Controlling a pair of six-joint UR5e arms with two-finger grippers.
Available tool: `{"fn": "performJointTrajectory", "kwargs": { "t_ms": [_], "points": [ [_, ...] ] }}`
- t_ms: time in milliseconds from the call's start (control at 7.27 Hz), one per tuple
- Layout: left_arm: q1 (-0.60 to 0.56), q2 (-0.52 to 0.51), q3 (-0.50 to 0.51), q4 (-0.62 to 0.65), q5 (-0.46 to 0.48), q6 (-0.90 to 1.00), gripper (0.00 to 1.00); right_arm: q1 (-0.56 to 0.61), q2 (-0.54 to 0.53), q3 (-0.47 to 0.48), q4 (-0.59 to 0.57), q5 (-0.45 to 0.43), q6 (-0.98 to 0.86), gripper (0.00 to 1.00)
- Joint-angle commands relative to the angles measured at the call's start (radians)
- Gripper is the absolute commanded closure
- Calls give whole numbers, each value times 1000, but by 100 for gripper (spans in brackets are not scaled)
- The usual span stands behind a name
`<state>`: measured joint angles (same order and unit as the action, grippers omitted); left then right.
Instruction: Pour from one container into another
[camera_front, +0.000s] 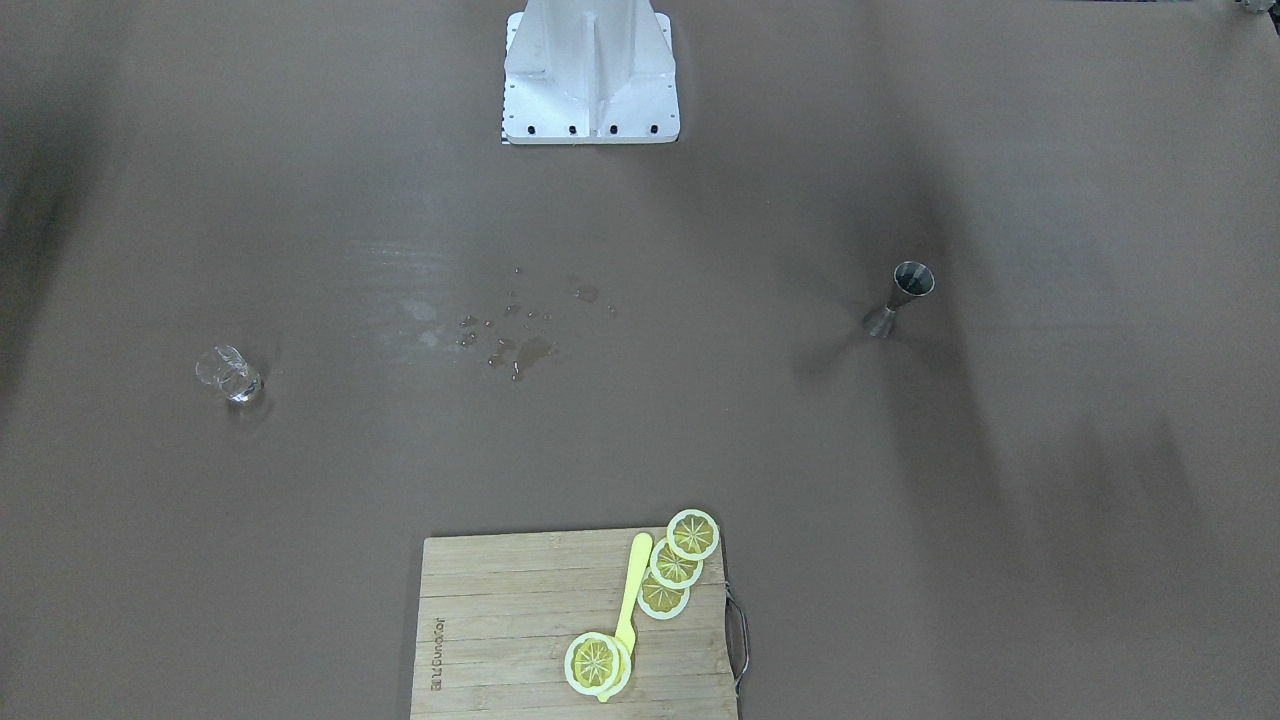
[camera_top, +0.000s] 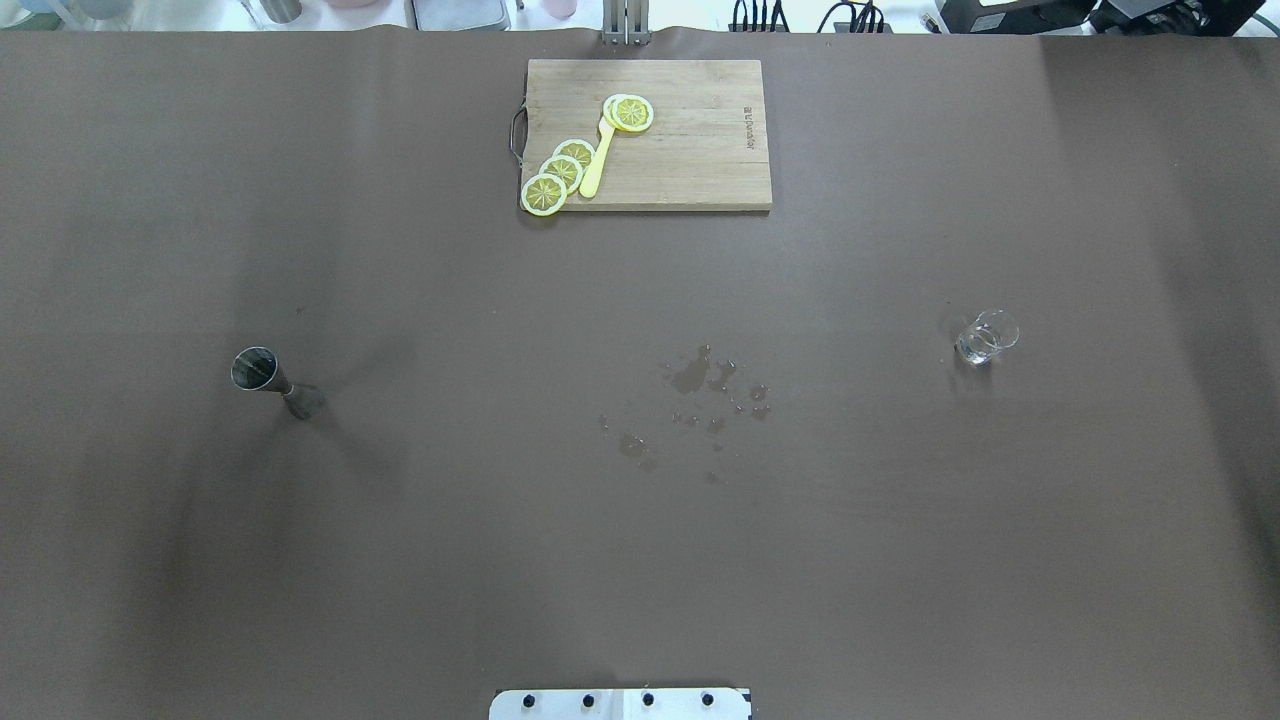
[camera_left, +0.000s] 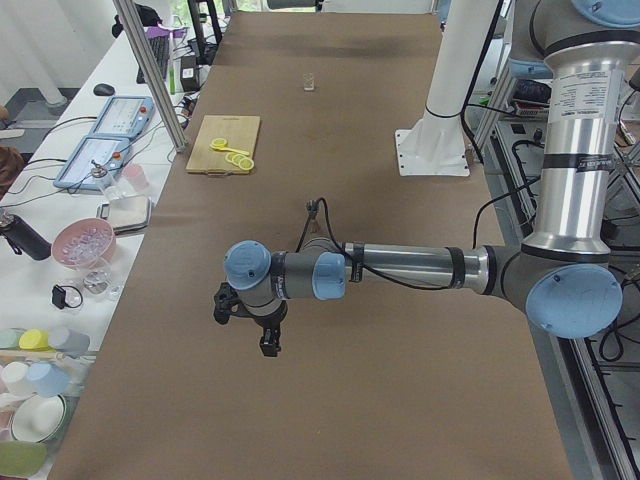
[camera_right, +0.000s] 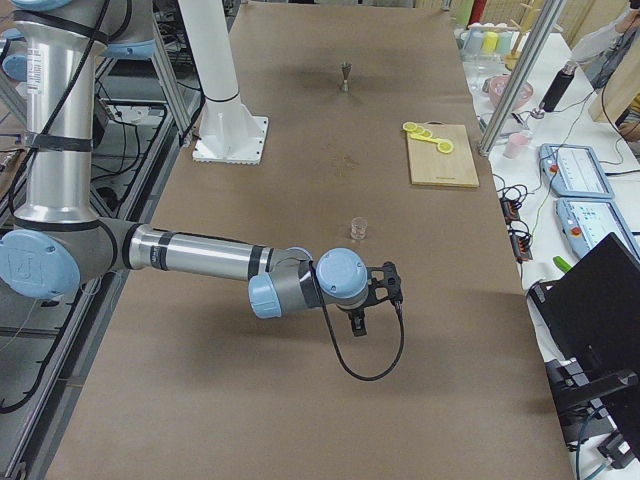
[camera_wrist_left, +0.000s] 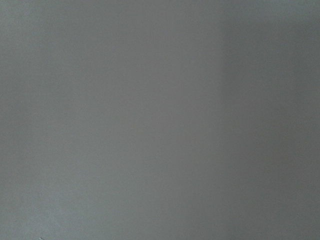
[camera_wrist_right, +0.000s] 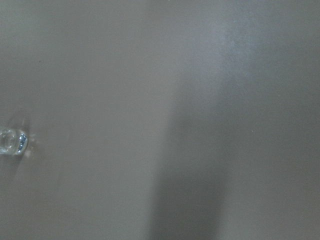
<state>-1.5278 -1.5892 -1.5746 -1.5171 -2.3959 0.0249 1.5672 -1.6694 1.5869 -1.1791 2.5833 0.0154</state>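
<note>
The small clear glass cup (camera_front: 230, 375) (camera_top: 985, 337) stands upright and alone on the brown table; it is also in the exterior right view (camera_right: 358, 229) and at the left edge of the right wrist view (camera_wrist_right: 11, 141). The steel hourglass jigger (camera_front: 900, 298) (camera_top: 265, 380) stands upright far off on the other side. My left gripper (camera_left: 268, 346) hovers over bare table, nearer that camera than the jigger (camera_left: 313, 207). My right gripper (camera_right: 358, 326) hangs short of the cup. Both grippers show in side views only, and they are open.
A wooden cutting board (camera_front: 500, 620) (camera_top: 700, 150) at the far middle edge carries lemon slices (camera_top: 560, 172) and a yellow knife (camera_top: 597, 160). Spilled drops (camera_front: 510, 345) (camera_top: 700, 385) wet the table's centre. The robot's white base (camera_front: 590, 75) sits at the near edge.
</note>
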Motion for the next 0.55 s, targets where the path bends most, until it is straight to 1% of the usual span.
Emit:
{"fn": "performJointTrajectory", "kwargs": {
  "t_ms": [0, 138, 413],
  "points": [
    [0, 0, 1, 0, 1, 1, 1, -53, 52, 1, 3, 1, -2, 0],
    [0, 0, 2, -2, 0, 1, 1, -73, 86, 1, 3, 5, -3, 0],
    [0, 2, 4, -8, 0, 1, 1, -119, 123, 43, 3, -15, -3, 0]
  ]
}}
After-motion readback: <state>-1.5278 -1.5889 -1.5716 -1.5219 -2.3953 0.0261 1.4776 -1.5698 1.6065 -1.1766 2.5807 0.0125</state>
